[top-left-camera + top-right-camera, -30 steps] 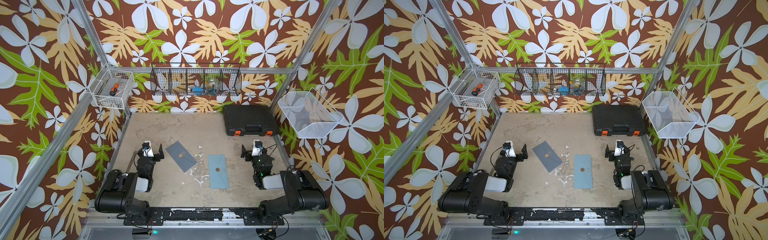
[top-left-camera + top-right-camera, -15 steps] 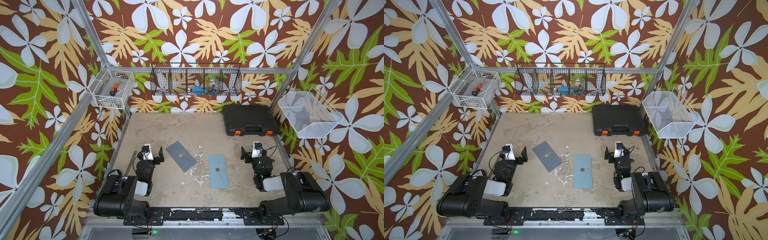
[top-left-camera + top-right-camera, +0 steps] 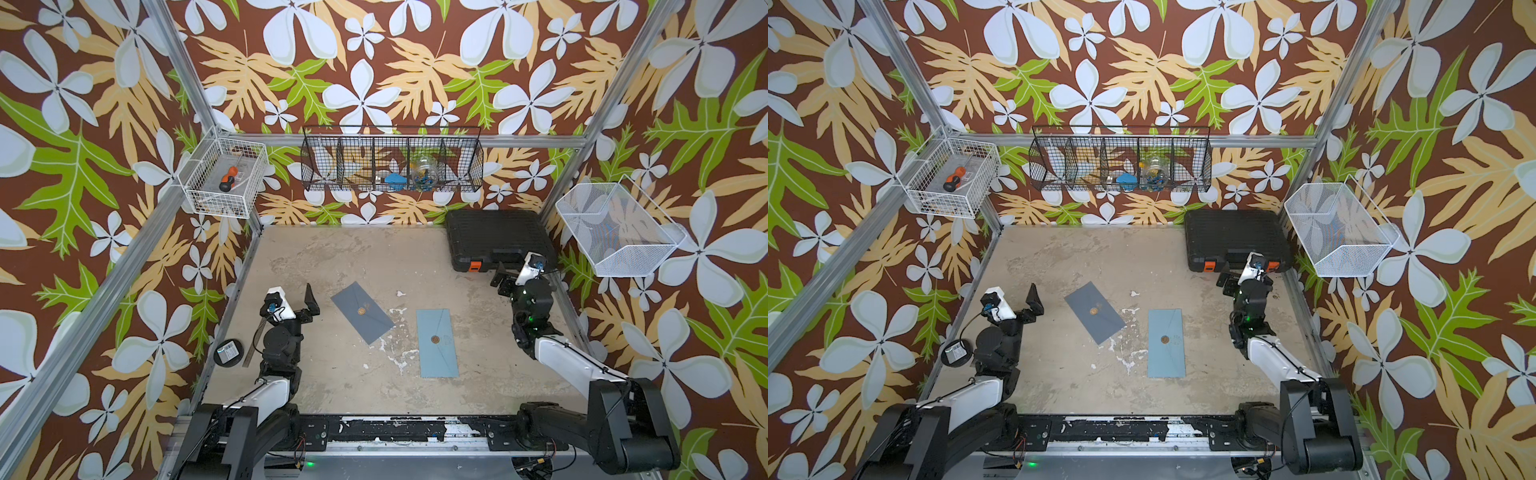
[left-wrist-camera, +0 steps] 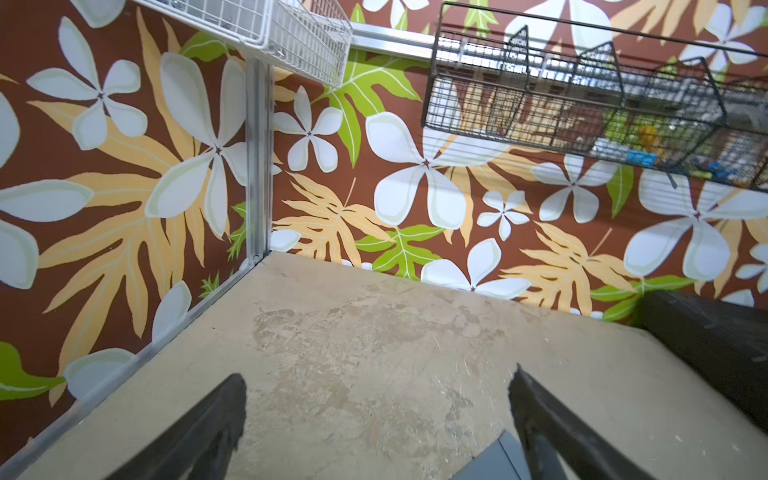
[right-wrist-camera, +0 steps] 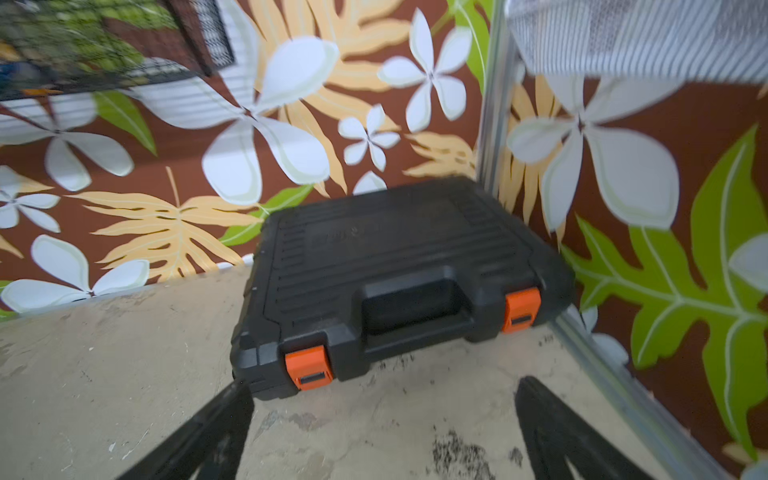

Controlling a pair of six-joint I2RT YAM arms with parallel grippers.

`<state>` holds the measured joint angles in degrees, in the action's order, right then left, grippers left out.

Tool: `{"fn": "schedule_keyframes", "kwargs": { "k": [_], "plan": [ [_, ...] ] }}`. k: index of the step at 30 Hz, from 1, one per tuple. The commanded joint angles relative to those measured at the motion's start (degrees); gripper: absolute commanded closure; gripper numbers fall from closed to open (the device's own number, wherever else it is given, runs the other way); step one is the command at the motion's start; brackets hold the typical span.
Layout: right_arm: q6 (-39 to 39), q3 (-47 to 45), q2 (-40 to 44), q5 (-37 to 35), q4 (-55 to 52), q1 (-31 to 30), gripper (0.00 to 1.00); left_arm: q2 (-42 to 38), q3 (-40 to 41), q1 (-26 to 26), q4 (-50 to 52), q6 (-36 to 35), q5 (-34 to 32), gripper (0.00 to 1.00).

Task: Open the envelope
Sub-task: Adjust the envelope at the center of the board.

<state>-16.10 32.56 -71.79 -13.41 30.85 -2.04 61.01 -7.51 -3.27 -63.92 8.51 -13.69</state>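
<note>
In both top views, grey envelope (image 3: pixel 362 312) lies flat and skewed mid-surface (image 3: pixel 340 257). Blue envelope (image 3: pixel 1166 343) lies near it on the right arm's side, not touching. Both flaps are down, with a round seal on each. Left hand (image 3: pixel 296 302) is near grey envelope, apart. Right hand (image 3: pixel 508 277) is by black case (image 3: pixel 496 239), well apart from both envelopes.

Left wrist view: fingers (image 4: pixel 199 432) spread, nothing between them, grey envelope corner beside one.

Right wrist view: blurred, fingers (image 5: pixel 552 432) spread, empty, facing case.
</note>
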Motion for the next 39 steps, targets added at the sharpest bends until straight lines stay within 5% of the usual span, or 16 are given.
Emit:
{"fn": "schedule_keyframes", "kwargs": {
  "k": [1, 4, 8, 13, 19, 28, 39],
  "plan": [
    [-9.52, 4.97, -1.86, 6.64, -19.63, 0.43, 0.01, -0.87, -5.88, 0.1, 18.31, 11.33, -5.63, 0.0],
    [-14.97, 1.57, -0.95, 22.44, -15.77, 3.12, 0.01, -1.52, -12.05, 0.51, 31.81, 21.46, -6.24, 0.0],
    [-22.16, -1.43, 1.66, 24.24, -16.85, 4.31, 0.01, -2.77, -14.81, 1.22, 38.53, 29.48, -1.28, 0.0],
    [-22.16, 2.59, -3.33, 41.9, -23.33, 5.91, 0.0, -2.71, -11.3, 1.95, 27.46, 33.88, 22.93, 0.0],
    [-18.62, -1.12, 2.93, 42.69, -26.15, 5.81, 0.01, 5.03, -13.77, -1.5, 24.4, 38.65, 44.54, 0.0],
    [-15.19, -4.86, 6.08, 41.81, -29.35, 1.25, 0.0, 11.14, -22.51, -23.84, 38.09, 26.02, 40.39, 0.0],
    [-15.11, -4.37, 3.68, 46.4, -26.0, -1.97, 0.0, 25.91, -27.28, -25.21, 36.21, 25.29, 31.11, 0.0]
  ]
}}
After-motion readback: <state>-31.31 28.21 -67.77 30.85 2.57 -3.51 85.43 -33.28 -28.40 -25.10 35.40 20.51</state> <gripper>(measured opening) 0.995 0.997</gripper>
